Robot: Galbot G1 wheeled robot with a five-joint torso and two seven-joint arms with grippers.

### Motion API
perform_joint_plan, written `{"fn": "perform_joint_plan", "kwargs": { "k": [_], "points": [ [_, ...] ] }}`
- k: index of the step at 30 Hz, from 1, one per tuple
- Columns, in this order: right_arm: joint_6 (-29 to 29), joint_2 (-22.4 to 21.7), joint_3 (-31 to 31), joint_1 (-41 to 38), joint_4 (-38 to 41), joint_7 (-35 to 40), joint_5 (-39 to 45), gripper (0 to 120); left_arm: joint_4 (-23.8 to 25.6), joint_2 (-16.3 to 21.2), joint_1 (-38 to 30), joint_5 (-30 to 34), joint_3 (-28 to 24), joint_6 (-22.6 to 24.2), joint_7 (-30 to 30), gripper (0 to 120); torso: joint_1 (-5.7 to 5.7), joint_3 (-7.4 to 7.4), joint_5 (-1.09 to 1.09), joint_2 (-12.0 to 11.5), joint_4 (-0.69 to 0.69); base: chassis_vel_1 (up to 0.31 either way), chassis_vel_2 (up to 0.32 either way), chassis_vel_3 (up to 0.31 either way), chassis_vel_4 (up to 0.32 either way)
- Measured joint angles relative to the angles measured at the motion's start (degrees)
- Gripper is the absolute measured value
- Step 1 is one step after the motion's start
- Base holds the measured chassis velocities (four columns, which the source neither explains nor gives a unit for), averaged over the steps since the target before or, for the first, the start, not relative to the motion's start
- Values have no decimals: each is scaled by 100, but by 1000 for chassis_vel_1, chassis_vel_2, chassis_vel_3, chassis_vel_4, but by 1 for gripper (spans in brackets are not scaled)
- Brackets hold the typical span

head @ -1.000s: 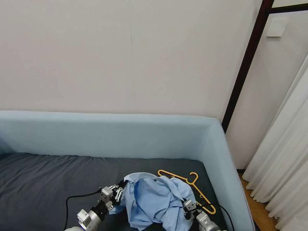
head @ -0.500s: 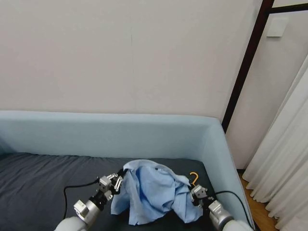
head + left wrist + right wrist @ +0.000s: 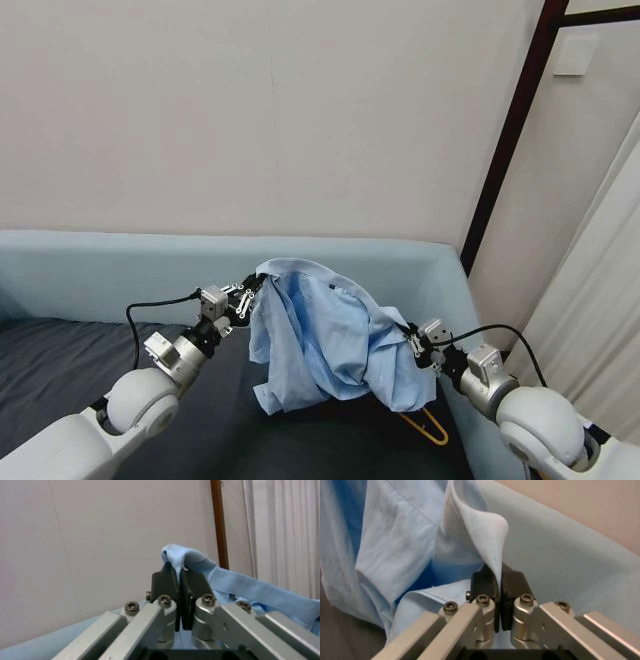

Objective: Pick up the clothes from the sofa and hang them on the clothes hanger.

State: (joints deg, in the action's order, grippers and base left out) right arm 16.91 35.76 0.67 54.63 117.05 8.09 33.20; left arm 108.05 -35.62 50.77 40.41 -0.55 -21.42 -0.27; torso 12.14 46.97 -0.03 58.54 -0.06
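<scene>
Above the sofa (image 3: 100, 270), strung between both grippers: a light blue shirt (image 3: 330, 340) hung clear of the dark seat cushion (image 3: 60, 360), bunched, with its tail trailing low.
Left gripper (image 3: 243, 297): its jaws were pinched closed on a fold at the shirt's upper edge, level with the top of the backrest.
Right gripper (image 3: 410, 343): its jaws were clamped on a lower fold at the shirt's other side, near the armrest.
Orange hanger (image 3: 428, 425): it lay on the seat beneath the right gripper, partly covered by cloth.
Risk: both holds were thin pinches of edge. Pulling the arms apart could slip a fold free and drop the shirt. The low tail might catch the hanger and drag it.
Edges: the backrest stood close behind the shirt, and the armrest was close on the right.
Open room: there was free air over the seat to the left and toward the robot. A white curtain (image 3: 600, 330) and a dark door frame (image 3: 505, 150) stood beyond the armrest.
</scene>
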Motion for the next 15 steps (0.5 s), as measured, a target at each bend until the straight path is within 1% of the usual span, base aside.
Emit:
{"fn": "perform_joint_plan", "kwargs": {
  "k": [7, 9, 10, 14, 15],
  "points": [
    [-13, 148, 118, 103, -39, 50, -340, 0, 166, -30, 152, -49, 17, -36, 19, 0, 0, -1, 0, 0, -1, 0, 0, 0, 0],
    [-28, 207, 143, 192, -127, 49, -501, 8, 173, -74, 236, -103, 7, -55, 28, 0, 0, -1, 0, 0, -1, 0, 0, 0, 0],
    [-28, 207, 143, 192, -127, 49, -501, 8, 173, -74, 236, -103, 7, -55, 28, 0, 0, -1, 0, 0, -1, 0, 0, 0, 0],
    [-216, 464, 213, 411, -441, -12, -1102, 26, 171, -198, 440, -204, -6, -96, 63, 0, -1, -1, 0, 0, -1, 0, 0, 0, 0],
    [-216, 464, 213, 411, -441, -12, -1102, 26, 171, -198, 440, -204, -6, -96, 63, 0, -1, -1, 0, 0, -1, 0, 0, 0, 0]
  ]
}}
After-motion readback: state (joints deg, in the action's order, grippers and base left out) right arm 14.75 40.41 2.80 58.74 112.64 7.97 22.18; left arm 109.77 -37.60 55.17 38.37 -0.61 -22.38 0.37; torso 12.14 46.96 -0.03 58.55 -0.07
